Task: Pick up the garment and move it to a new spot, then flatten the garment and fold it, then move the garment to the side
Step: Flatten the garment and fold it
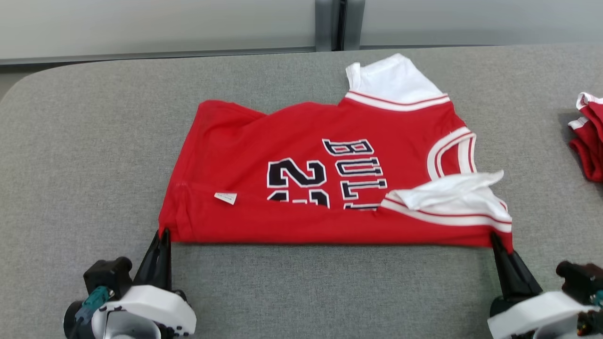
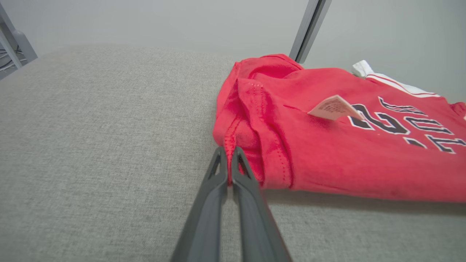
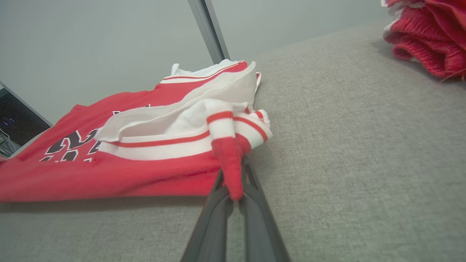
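Note:
The garment (image 1: pixel 301 165) is a red basketball jersey with white sleeves and dark lettering, lying folded over on the grey table. My left gripper (image 1: pixel 163 234) is shut on its near left corner; the left wrist view shows the hem (image 2: pixel 233 142) pinched between the dark fingers (image 2: pixel 218 182). At the near right corner my right gripper (image 1: pixel 495 239) is shut on the red and white trim, and a red fold (image 3: pixel 231 167) hangs between its fingers in the right wrist view. A small white label (image 1: pixel 225 198) lies on the front.
Another red and white garment (image 1: pixel 589 136) lies bunched at the table's right edge, also seen as a red heap (image 3: pixel 429 36) in the right wrist view. The grey cloth-covered table (image 1: pixel 94 141) runs back to a pale wall with a dark post (image 1: pixel 337 23).

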